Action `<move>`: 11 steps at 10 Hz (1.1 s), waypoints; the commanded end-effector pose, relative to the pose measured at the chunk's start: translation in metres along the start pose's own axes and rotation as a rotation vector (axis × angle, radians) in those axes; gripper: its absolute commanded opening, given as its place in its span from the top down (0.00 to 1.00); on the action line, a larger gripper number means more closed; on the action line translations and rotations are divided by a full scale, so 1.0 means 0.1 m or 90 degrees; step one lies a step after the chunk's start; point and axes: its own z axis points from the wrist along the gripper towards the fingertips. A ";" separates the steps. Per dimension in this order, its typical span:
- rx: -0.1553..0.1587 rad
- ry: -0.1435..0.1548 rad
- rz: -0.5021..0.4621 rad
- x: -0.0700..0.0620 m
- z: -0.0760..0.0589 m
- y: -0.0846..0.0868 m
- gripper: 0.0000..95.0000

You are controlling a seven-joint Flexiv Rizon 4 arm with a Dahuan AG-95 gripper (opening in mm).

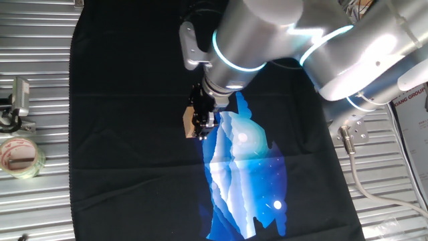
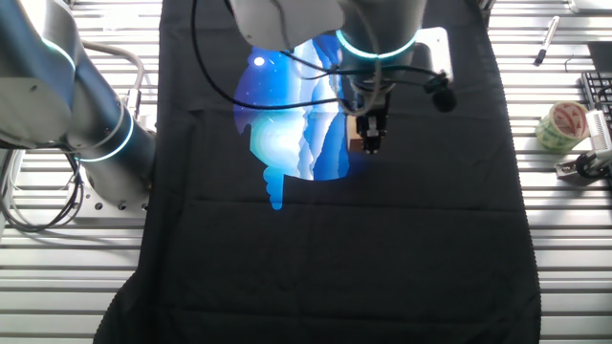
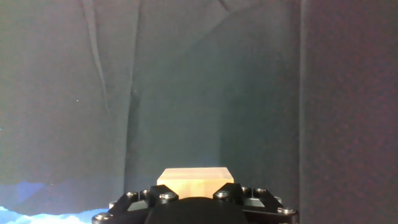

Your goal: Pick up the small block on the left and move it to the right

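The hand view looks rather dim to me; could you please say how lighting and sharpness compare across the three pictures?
Hand view: dim and flat, the black cloth greyish, the wooden block soft-edged. One fixed view: glare on the arm's shiny casing, block partly hidden by the gripper. Other fixed view: evenly lit, tape roll sharp.

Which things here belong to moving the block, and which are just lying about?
Job:
small light tan wooden cube
black two-finger tool
black cloth with blue print

Lying about:
clear tape roll
metal clip
pen
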 end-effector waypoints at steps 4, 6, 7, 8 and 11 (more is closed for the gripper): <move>0.020 -0.016 0.033 -0.01 0.12 0.23 1.00; 0.025 -0.008 0.048 -0.08 0.11 0.37 1.00; 0.032 -0.005 0.051 -0.10 0.09 0.42 1.00; 0.032 -0.003 0.056 -0.11 0.09 0.45 1.00; 0.048 0.000 0.078 -0.15 0.08 0.67 1.00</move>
